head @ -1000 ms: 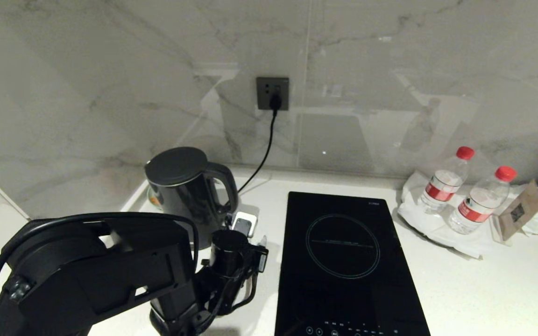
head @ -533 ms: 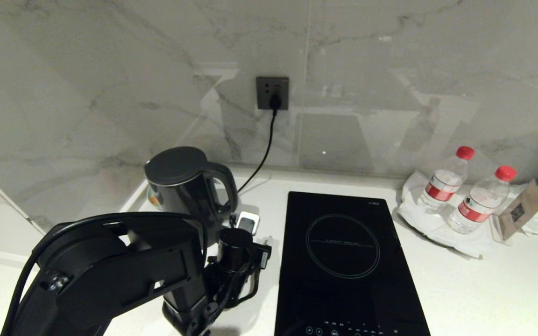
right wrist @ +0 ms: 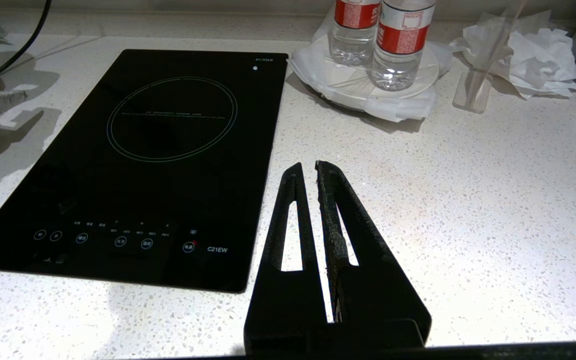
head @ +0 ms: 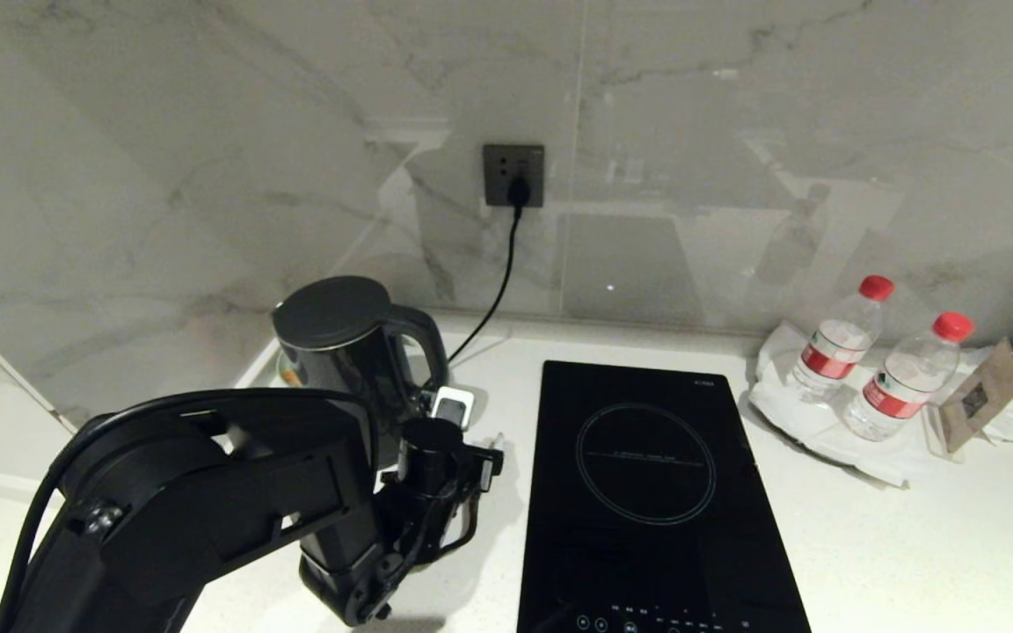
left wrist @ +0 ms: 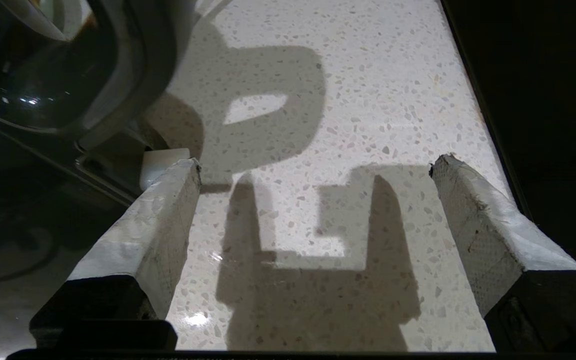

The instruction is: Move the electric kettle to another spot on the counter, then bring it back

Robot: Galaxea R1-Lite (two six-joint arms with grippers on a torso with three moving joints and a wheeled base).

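Head view | electric kettle (head: 344, 352) lidded on counter (head: 911, 545) | left claw (left wrist: 313, 165) apart, empty | right claw (right wrist: 307, 170) together

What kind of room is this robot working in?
Probably a small kitchenette, maybe in a hotel or flat: a black kettle stands on a speckled white counter beside a built-in hob, with two water bottles set out on a plate.

One electric kettle (head: 344, 352), two water bottles (head: 836, 347), one hob (head: 656, 492)
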